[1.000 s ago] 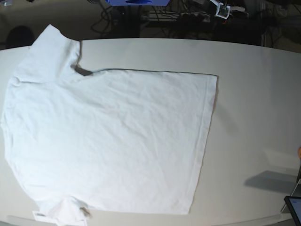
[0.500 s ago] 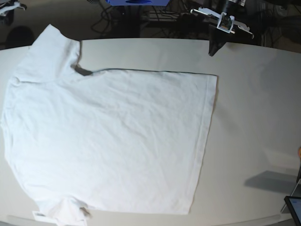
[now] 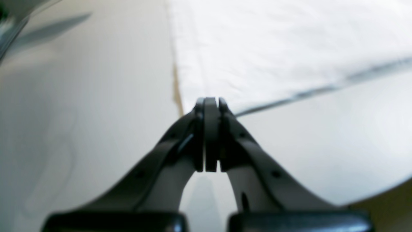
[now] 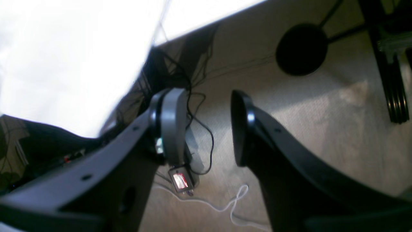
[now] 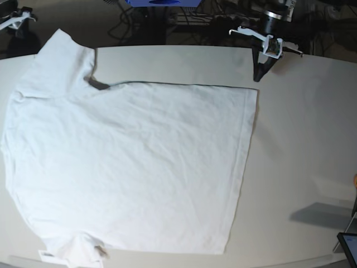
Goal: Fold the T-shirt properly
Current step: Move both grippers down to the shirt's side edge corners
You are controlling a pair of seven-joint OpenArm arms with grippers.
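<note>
1. We see the T-shirt (image 5: 128,167) lying flat and spread out on the tabletop (image 5: 301,145).
2. Our left gripper (image 5: 257,77) hangs just past the shirt's far hem corner. Its jaws are pressed tight together and hold nothing.
3. Our right gripper (image 4: 206,129) is off past the tabletop edge, over the floor (image 4: 322,106). Its jaws stand apart, with nothing between them.

Left gripper (image 5: 257,77) moved near T-shirt (image 5: 134,167) corner; right gripper (image 4: 206,129) parted.

T-shirt (image 5: 128,167) lower edge cut off; left-wrist view blurred
</note>
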